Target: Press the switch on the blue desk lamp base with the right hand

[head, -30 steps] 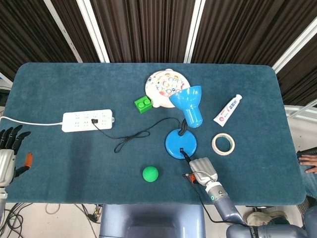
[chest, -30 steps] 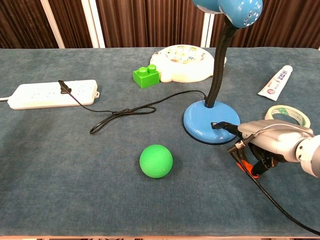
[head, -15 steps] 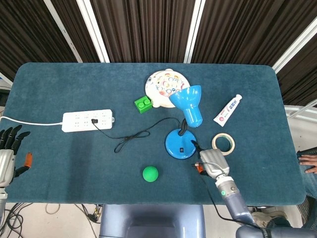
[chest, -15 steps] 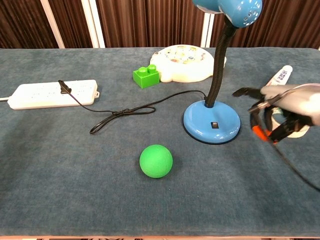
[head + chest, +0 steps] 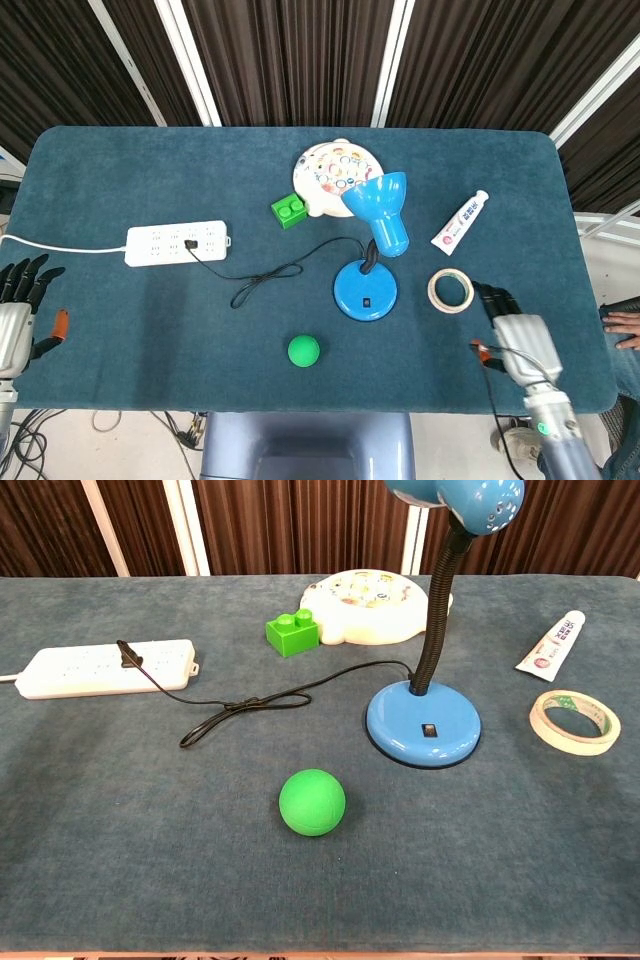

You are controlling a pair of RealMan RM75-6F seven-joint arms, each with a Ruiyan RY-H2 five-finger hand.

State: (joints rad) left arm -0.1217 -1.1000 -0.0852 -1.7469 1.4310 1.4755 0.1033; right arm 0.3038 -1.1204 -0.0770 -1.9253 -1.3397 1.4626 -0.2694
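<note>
The blue desk lamp stands mid-table on its round base (image 5: 365, 290) (image 5: 423, 723), with a small black switch (image 5: 366, 304) (image 5: 429, 730) on the near side of the base. Its shade (image 5: 380, 207) points toward the far side, slightly left. My right hand (image 5: 517, 335) hovers near the front right of the table, well to the right of the base, fingers extended and apart, holding nothing. It is outside the chest view. My left hand (image 5: 18, 310) hangs off the table's left edge, fingers spread and empty.
A tape roll (image 5: 451, 290) lies between the lamp base and my right hand. A toothpaste tube (image 5: 460, 222), green ball (image 5: 303, 350), green brick (image 5: 289, 210), round toy (image 5: 335, 172) and white power strip (image 5: 178, 242) with the lamp's black cord (image 5: 275, 272) also sit on the table.
My right hand has drawn away from the lamp base, moving right past the tape roll, and has left the chest view. The switch is now uncovered.
</note>
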